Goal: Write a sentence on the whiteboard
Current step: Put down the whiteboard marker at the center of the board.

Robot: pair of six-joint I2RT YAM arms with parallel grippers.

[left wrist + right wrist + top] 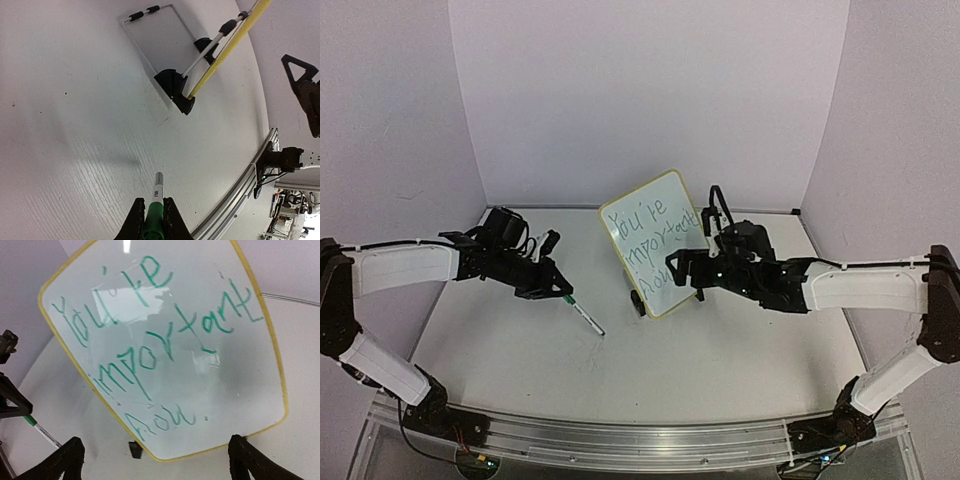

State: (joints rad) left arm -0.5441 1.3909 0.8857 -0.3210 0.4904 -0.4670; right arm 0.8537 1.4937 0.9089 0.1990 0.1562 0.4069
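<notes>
Mid-table, a little right of centre and toward the far side: the board [655, 243] — small, white, rounded corners, thin yellow frame. Propped on black feet [175, 87] and leaning back, turned so one corner points near. On it the sentence [150, 345], thin green strokes in three slanting lines: "You're", then "important", then a short last word ending in a dot, too scrawled to read surely. Glare patches over the first two lines.

Off to the left, well apart from the board, the left gripper [558, 290], clamped on a marker [582, 314] that is green at the grip and white toward the tip. Tip angled down at the table [720, 350]; cannot tell if touching. By the board's right edge, facing the written side, the right gripper [682, 272] — fingers spread wide, gripping nothing.

White tabletop, faintly grained, with a metal rail [640, 440] along the near edge. Plain pale walls [640, 90] left, far and right.
</notes>
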